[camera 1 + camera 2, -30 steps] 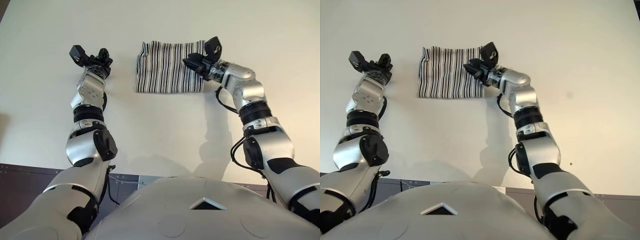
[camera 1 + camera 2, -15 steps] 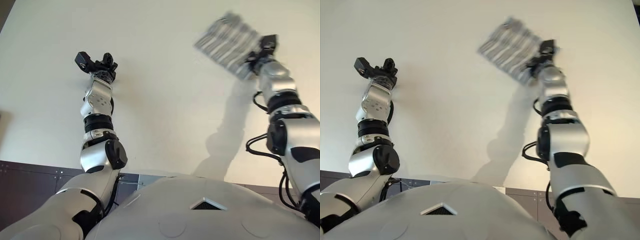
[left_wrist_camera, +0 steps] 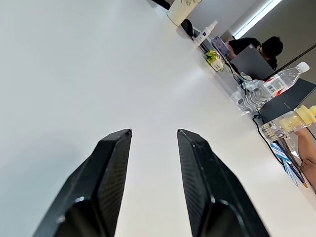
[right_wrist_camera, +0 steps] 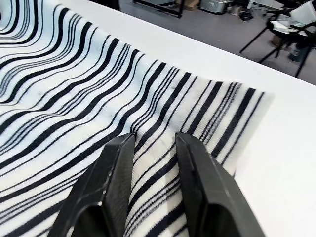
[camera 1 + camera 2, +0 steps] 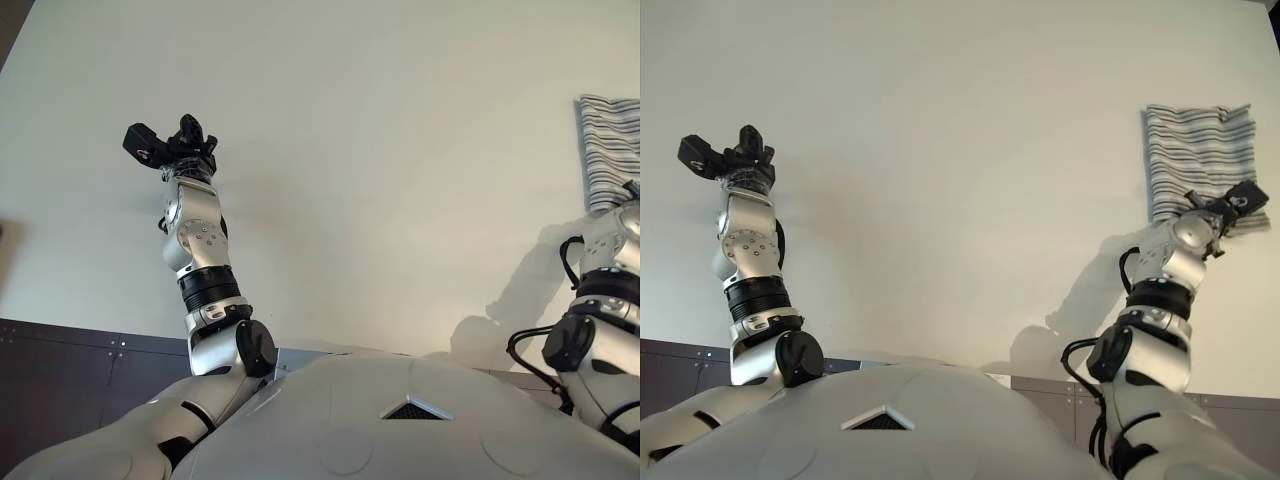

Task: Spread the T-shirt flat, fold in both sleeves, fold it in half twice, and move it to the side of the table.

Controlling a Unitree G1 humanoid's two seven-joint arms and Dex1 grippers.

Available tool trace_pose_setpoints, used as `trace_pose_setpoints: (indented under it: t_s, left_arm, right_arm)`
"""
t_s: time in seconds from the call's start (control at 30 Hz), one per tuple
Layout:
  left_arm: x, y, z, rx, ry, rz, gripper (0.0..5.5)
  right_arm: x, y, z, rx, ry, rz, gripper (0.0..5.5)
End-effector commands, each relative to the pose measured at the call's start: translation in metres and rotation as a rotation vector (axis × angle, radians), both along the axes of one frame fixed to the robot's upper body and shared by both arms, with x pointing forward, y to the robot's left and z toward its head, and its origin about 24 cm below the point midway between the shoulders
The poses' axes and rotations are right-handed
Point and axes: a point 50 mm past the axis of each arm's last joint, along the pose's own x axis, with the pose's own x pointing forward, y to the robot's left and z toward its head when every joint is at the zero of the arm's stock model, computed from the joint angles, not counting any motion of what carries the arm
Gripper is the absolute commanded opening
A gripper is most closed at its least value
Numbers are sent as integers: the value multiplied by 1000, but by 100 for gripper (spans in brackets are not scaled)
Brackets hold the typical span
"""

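The right fingers point(image 4: 111, 182) are clenched on the folded T-shirt point(image 4: 74, 89). A puckered ridge of striped cloth is caught between the two tips, close to one corner of the bundle. From that pinch the rest of the shirt runs out ahead of the tips as a compact rectangle lying flat on the white surface point(image 5: 960, 150). Just past the cloth on one flank of the fingers is the surface's edge, with floor and chairs beyond it.

Judging by the tidy, small shape and where it lies, the folding looks done and the step in hand is the last one, parking the shirt at the side. It already seems to sit there. The next move would call for letting the pinch go without dragging the corner, then lifting straight off so the layers do not peel open.

The left fingers point(image 3: 106, 168) are released and grasp nothing. They hang over bare surface, well apart from the shirt. Far ahead of their tips, along the surface's distant end, stand a water bottle point(image 3: 284, 81) and a spray bottle point(image 3: 205, 32), which play no part here.
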Motion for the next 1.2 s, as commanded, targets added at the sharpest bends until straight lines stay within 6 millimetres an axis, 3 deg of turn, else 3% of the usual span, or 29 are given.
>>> trace_pose_setpoints:
  t_s: [0.03,0.1,0.17,0.27,0.33,0.4,0.57,0.67,0.83,0.93,1.07,1.2]
  left_arm:
    - [11,-14,20,87,-41,-32,170]
    - [18,-17,39,238,-78,-44,170]
    - [28,-29,66,429,-151,-68,170]
    - [38,-68,99,628,-280,-149,170]
    - [39,-92,108,657,-331,-190,170]
    - [41,-107,111,639,-349,-216,173]
    - [45,-121,138,656,-450,-252,227]
    - [44,-126,141,665,-461,-266,279]
    - [50,-130,157,716,-526,-254,372]
    - [48,-132,164,745,-577,-282,372]
    - [44,-136,183,666,-634,-255,418]
    - [44,-131,203,562,-644,-167,399]
  right_arm:
    - [19,29,28,-236,-2,138,147]
    - [52,59,79,-449,-167,303,147]
    - [80,107,113,-493,-326,499,147]
    - [102,180,128,-379,-456,799,147]
    - [104,213,131,-315,-499,930,147]
    - [103,231,135,-291,-538,1011,166]
    - [108,246,160,-332,-627,1069,252]
    - [106,254,166,-338,-656,1071,297]
    - [110,273,191,-323,-752,1110,297]
    - [115,283,206,-320,-795,1143,297]
    - [117,279,220,-240,-836,1129,297]
    - [115,268,241,-174,-884,1069,297]
